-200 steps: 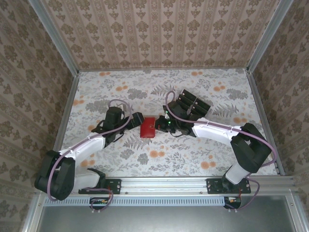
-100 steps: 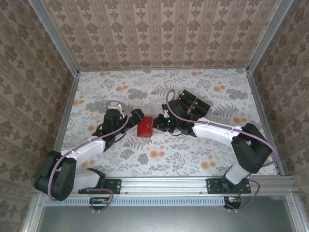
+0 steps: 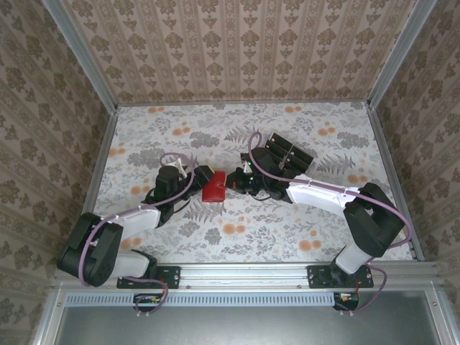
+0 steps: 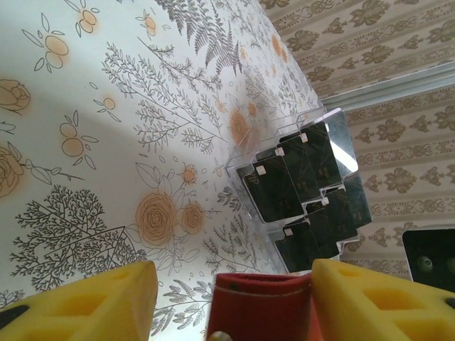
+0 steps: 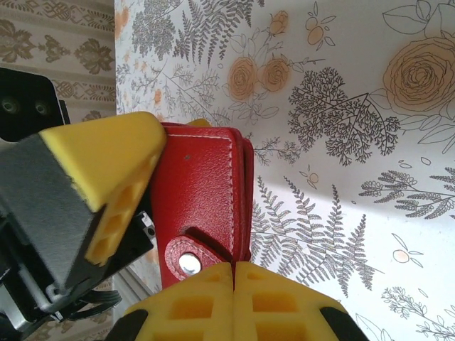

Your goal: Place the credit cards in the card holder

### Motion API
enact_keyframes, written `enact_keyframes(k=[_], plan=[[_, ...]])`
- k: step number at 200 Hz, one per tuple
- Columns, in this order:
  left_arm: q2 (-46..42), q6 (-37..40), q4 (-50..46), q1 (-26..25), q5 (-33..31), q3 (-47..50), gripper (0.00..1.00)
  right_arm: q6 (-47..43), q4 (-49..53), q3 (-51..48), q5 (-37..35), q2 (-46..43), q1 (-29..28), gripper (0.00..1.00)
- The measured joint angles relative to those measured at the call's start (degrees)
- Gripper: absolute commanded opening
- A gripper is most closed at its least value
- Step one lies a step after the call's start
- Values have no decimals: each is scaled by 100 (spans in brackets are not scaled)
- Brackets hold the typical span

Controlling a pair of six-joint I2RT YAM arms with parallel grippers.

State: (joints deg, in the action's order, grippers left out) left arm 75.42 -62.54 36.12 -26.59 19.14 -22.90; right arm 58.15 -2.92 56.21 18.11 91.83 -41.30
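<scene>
Your top camera sits high above and behind the arm bases, looking down on the whole table [image 3: 273,230], so the red card holder [image 3: 214,188] shows small near the middle. Your left wrist camera is low and very close on the card holder's left side, facing across it to the black cards [image 4: 295,181] in their clear stand [image 4: 338,138] beyond. Your right wrist camera is just as close on the card holder's opposite side, facing its clasp face. All three views share the card holder; top and left wrist share the cards.
</scene>
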Motion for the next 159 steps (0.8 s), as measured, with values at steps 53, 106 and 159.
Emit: enact_keyframes(k=[53,106,159], plan=[[39,-103,293,-13,22,24,0,37,-28,0,37,44,48,29],[48,-4,332,-120,-72,44,0,-295,662,74,-404,-98,17,54],[-24,286,293,-319,-308,44,0,-774,1777,951,-1226,-144,-409,59]])
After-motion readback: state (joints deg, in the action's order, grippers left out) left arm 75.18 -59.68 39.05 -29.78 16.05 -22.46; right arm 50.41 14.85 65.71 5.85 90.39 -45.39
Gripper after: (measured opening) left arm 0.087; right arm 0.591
